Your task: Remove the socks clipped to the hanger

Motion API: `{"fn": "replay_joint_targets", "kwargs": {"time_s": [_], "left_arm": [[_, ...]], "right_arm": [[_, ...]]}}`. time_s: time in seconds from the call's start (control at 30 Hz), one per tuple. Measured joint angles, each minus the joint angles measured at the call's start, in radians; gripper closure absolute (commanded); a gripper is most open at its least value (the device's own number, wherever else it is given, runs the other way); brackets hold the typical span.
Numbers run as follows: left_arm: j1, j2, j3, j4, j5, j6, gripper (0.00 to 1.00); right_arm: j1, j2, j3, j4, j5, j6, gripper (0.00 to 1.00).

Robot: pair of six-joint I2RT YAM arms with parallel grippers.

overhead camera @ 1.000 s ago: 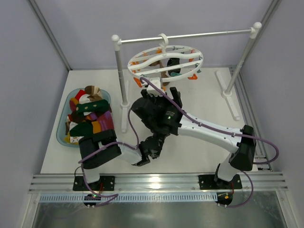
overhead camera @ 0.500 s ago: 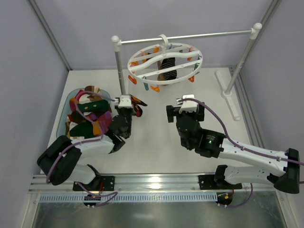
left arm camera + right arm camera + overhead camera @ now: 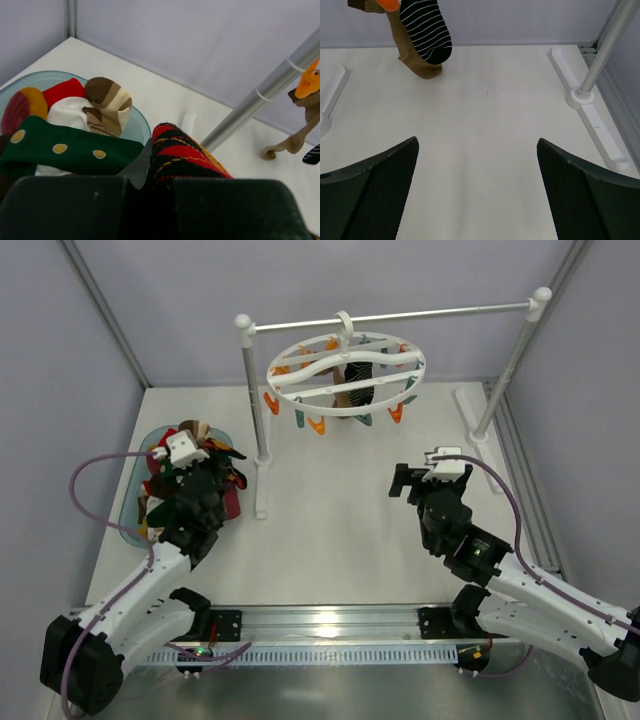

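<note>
The round white hanger [image 3: 345,365] hangs from the rack bar, and two socks are clipped under it. They are a black-white striped sock [image 3: 427,32] and a brown sock [image 3: 415,60], the brown one also seen in the left wrist view [image 3: 295,140]. My left gripper [image 3: 228,468] [image 3: 150,182] is shut on a red-and-black diamond-pattern sock [image 3: 185,155], raised over the bowl. My right gripper [image 3: 405,483] [image 3: 477,165] hovers over bare table to the right of the hanger, open and holding nothing.
A bluish glass bowl [image 3: 135,528] [image 3: 142,127] at the left holds several loose socks, among them a green dotted one [image 3: 65,147]. The rack's bar [image 3: 400,315] rests on a left post [image 3: 258,430] and a right post [image 3: 505,375], each with a foot on the table.
My left arm swung left from the table's middle to the bowl, carrying the diamond-pattern sock. My right arm drew back from the hanger to the right. The hanger shifted slightly.
</note>
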Motion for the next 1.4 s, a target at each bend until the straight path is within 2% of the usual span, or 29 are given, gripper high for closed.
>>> {"fn": "replay_joint_targets", "kwargs": {"time_s": [0.13,0.3,0.43,0.63,0.8,0.83,0.87,0.93,0.97,1.0,1.07,1.1,1.27,1.4], "left_arm": [[0.0,-0.159,0.022,-0.144,-0.054,-0.032,1.0],[0.008,-0.211,0.06,-0.213,-0.161,-0.038,1.0],[0.098,-0.16,0.06,-0.218,-0.224,-0.055,1.0],[0.328,0.011,0.042,-0.237,-0.177,-0.18,1.0],[0.381,0.089,0.008,-0.27,-0.168,-0.274,0.99],[0.382,0.09,0.005,-0.273,-0.168,-0.283,0.9],[0.382,0.09,0.005,-0.278,-0.168,-0.292,0.86],[0.383,0.09,0.005,-0.283,-0.168,-0.311,0.65],[0.383,0.09,0.005,-0.287,-0.167,-0.321,0.51],[0.383,0.09,0.004,-0.292,-0.164,-0.325,0.21],[0.384,0.09,0.002,-0.303,-0.156,-0.342,0.05],[0.384,0.09,0.002,-0.312,-0.151,-0.35,0.0],[0.384,0.077,0.002,-0.358,-0.129,-0.364,0.0],[0.384,-0.003,0.002,-0.392,-0.122,-0.364,0.0]], "right_arm": [[-0.048,-0.044,-0.036,0.005,-0.071,0.019,0.0],[-0.058,-0.071,-0.039,0.004,-0.122,0.032,0.0],[-0.06,-0.109,-0.053,0.004,-0.148,0.045,0.0],[-0.064,-0.142,-0.085,0.003,-0.172,0.059,0.0],[-0.067,-0.154,-0.102,0.001,-0.175,0.066,0.0],[-0.067,-0.157,-0.104,0.0,-0.175,0.067,0.0],[-0.067,-0.161,-0.104,0.0,-0.175,0.068,0.0],[-0.067,-0.172,-0.105,0.0,-0.174,0.07,0.0],[-0.068,-0.179,-0.106,0.001,-0.174,0.071,0.0],[-0.069,-0.185,-0.108,0.001,-0.174,0.072,0.0],[-0.071,-0.197,-0.112,-0.001,-0.174,0.074,0.0],[-0.071,-0.203,-0.113,-0.001,-0.174,0.075,0.0],[-0.071,-0.219,-0.115,-0.003,-0.176,0.079,0.0],[-0.071,-0.216,-0.115,-0.005,-0.181,0.082,0.0]]}}
